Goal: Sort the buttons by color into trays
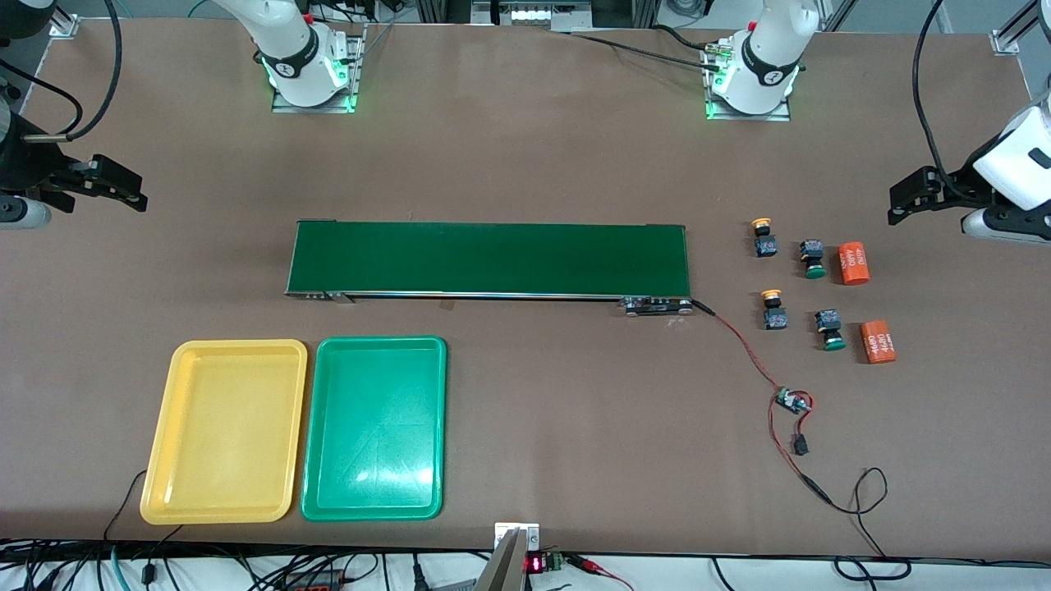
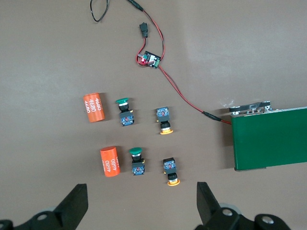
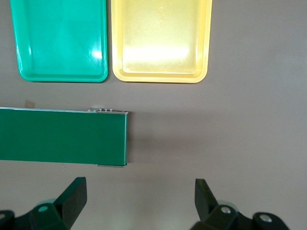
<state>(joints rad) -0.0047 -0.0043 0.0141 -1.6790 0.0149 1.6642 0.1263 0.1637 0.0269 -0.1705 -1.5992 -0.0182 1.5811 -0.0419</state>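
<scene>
Buttons (image 1: 795,284): 4 on table, well apart from released left pincer (image 1: 903,199); right pincer (image 1: 123,190) released.

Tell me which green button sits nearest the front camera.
The green button beside the orange cylinder, in the row nearer the camera. The other green one lies in the farther row.

Brown table (image 1: 525,148) carrying a belt, two trays, buttons and cylinders.

A dark green conveyor belt (image 1: 489,258) lies mid-table. Nearer the front camera, toward the right arm's end, the yellow tray (image 1: 223,509) and green tray (image 1: 374,509) sit side by side. Toward the left arm's end lie two yellow-capped buttons (image 1: 764,237), two green-capped buttons (image 1: 813,258), two orange cylinders (image 1: 853,263) and a small wired circuit board (image 1: 791,402).
</scene>
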